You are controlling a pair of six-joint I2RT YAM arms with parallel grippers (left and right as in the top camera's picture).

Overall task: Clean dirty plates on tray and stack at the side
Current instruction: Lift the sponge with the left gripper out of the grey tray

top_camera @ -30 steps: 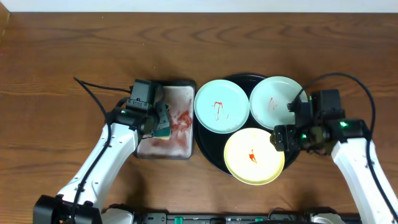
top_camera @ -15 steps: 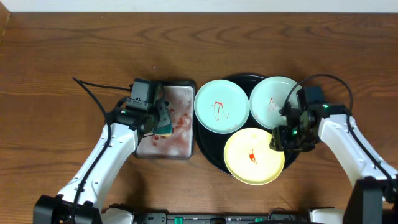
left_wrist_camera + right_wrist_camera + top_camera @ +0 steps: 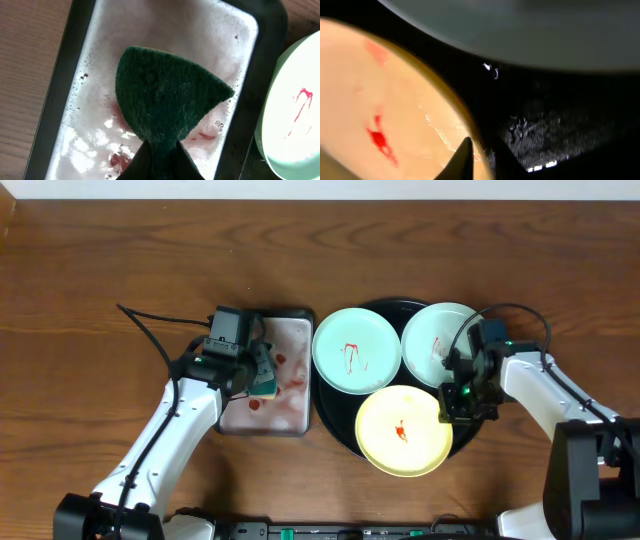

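Wood table (image 3: 100, 260) carries everything. On its right half sits the round black tray (image 3: 335, 430), holding all three plates: the left mint plate (image 3: 356, 352) and right mint plate (image 3: 440, 345) at the back and the yellow plate (image 3: 405, 430) in front. Each has a red smear (image 3: 401, 431), and none is stacked at the side yet.

Just left of it lies the rectangular tray (image 3: 290, 402) of pinkish suds. The right gripper (image 3: 450, 410) is pinched onto the yellow plate's right rim, so the step in hand looks like steadying or lifting that plate for wiping. The left gripper (image 3: 262, 375) hangs over the suds, clamped on a green sponge (image 3: 165, 100).

Next, I judge, sponge and yellow plate must meet. Both mint plates crowd against it, and a thin rim grip could slip.
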